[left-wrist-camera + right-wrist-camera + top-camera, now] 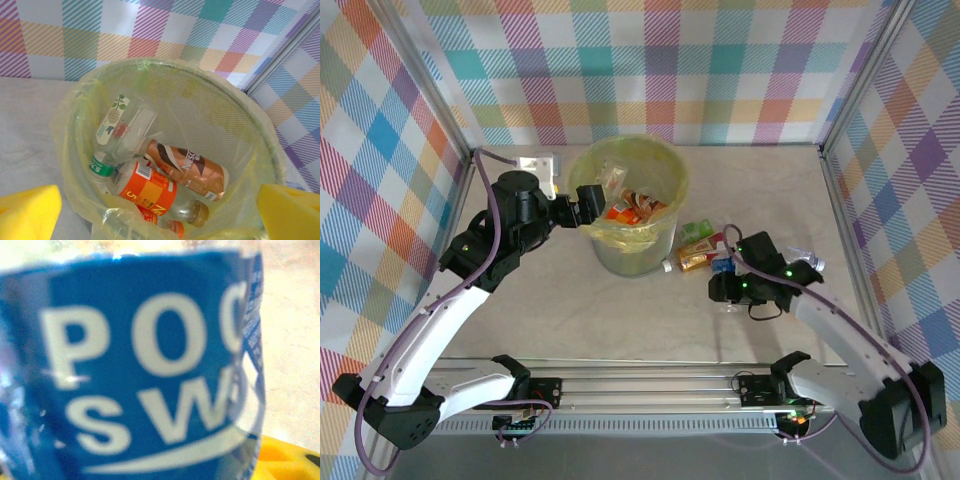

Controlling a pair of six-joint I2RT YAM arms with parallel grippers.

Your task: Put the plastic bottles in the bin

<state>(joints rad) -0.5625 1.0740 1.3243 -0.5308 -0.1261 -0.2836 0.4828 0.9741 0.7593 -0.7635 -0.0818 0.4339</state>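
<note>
The bin (665, 240), round and lined with a yellow-green bag, stands at mid-table with several plastic bottles inside. The left wrist view looks down into it: a clear bottle with a green band (117, 135), a brown one (187, 167) and an orange-labelled one (147, 187). My left gripper (590, 207) hovers at the bin's left rim, open and empty, with its yellow pads (27, 212) wide apart. My right gripper (723, 285) is down at the bottle cluster right of the bin. It is shut on a blue-labelled bottle (150, 370), and one yellow pad (292, 460) lies against the bottle's side.
Right of the bin lie a green bottle (697, 232), an orange-labelled bottle (695, 260) and a clear crumpled one (807, 260). Chequered walls with metal posts (845, 110) close in the table on three sides. A white camera mount is fixed to the left arm's wrist.
</note>
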